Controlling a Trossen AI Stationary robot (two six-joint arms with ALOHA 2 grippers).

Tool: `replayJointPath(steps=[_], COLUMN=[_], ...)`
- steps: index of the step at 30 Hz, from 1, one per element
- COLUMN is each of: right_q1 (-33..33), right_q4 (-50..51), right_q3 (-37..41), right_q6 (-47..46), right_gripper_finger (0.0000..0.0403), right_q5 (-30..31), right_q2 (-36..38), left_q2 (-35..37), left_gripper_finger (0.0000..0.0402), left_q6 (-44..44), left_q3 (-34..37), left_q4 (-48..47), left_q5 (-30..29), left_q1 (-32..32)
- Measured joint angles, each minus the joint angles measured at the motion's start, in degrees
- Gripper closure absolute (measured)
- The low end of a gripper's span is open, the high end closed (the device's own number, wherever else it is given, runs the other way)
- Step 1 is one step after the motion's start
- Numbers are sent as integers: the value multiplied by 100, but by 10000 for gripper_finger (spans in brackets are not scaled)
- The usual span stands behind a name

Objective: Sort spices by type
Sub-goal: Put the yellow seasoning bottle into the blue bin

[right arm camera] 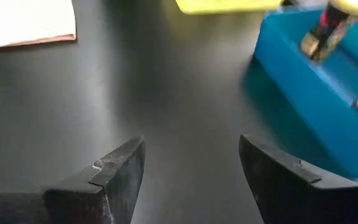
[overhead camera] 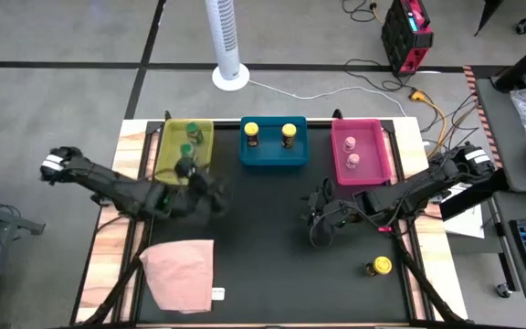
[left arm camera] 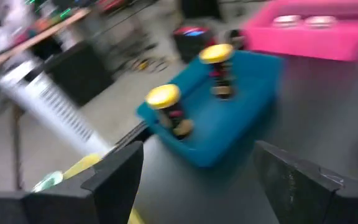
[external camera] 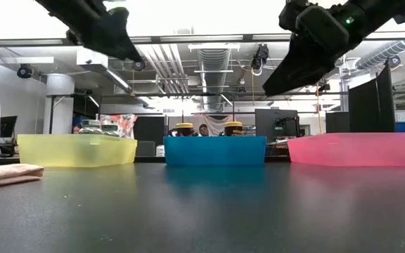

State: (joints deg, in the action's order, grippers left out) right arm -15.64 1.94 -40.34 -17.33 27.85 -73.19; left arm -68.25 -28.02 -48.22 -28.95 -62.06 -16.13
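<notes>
The left gripper (overhead camera: 210,194) hangs above the desk (overhead camera: 272,265) with its jaws apart and nothing between them; the yellow bin (overhead camera: 186,151) with two green-lidded jars (overhead camera: 193,133) lies just beyond it. The right gripper (overhead camera: 318,215) hovers mid-desk, jaws also apart and empty. Two yellow-lidded jars (overhead camera: 269,133) stand in the blue bin (overhead camera: 273,157), two pink-lidded jars (overhead camera: 350,152) in the pink bin (overhead camera: 362,174). One yellow-lidded jar (overhead camera: 378,266) stands in front of the right gripper, toward the desk's near edge.

That lone jar seems to stand upright, so a careless approach could knock it over. The pink cloth (overhead camera: 183,272) sits in front of the left gripper. The desk is matte black; beyond it, a tower fan (overhead camera: 226,41), cables and a workshop.
</notes>
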Motion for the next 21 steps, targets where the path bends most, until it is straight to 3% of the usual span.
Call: replayJointPath(steps=[4, 8, 17, 21], right_q1=[3, -79, -824, -1226], right_q4=[572, 1181, 3248, 4801], right_q3=[-216, -530, -2028, -3007], right_q6=[-639, -1359, -2581, -3630], right_gripper_finger=[167, 180, 201, 212], right_q5=[-876, -1660, -2303, -2415], right_q2=[0, 0, -192, -513], left_q2=[-60, -193, -474, -600], left_gripper_finger=[116, 116, 116, 116], left_q6=[285, 419, 349, 187], left_q3=[7, 10, 15, 15], left_q4=[22, 24, 39, 42], left_q5=[4, -21, -695, -1123], left_q1=[-913, -1446, -1582, -1582])
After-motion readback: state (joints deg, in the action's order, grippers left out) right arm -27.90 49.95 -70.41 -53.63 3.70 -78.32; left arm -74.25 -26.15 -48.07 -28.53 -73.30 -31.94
